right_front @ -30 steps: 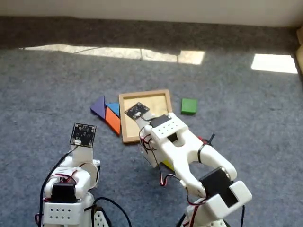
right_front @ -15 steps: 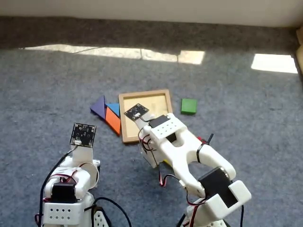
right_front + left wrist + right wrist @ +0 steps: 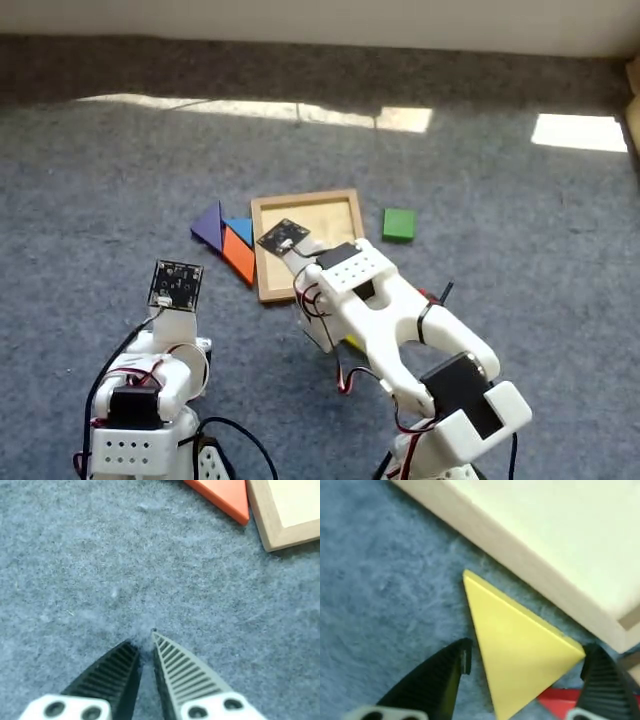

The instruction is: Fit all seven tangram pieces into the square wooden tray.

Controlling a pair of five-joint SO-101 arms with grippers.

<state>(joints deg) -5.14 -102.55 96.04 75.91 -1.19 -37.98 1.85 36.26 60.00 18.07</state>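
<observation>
The square wooden tray (image 3: 262, 245) lies mid-carpet, its floor bare. To its left lie a purple triangle (image 3: 208, 225), a blue piece (image 3: 240, 229) and an orange piece (image 3: 238, 256); a green square (image 3: 399, 223) is to its right. My right arm (image 3: 380, 300) stretches over the tray's near edge. My right gripper (image 3: 529, 657) is open, one finger on each side of a yellow triangle (image 3: 520, 640) that lies flat beside the tray rim (image 3: 520, 575). A red piece (image 3: 560, 703) peeks out under the yellow one. My left gripper (image 3: 146, 641) is shut over bare carpet, well short of the orange piece (image 3: 222, 495).
Grey carpet covers the whole floor, with sunlit patches (image 3: 580, 132) along the far side. The left arm (image 3: 150, 390) sits folded at the near left. A corner of the tray (image 3: 280, 520) shows in the left wrist view.
The right arm's wrist has crept slightly left over the tray's near edge. The left arm and the loose pieces have not moved.
</observation>
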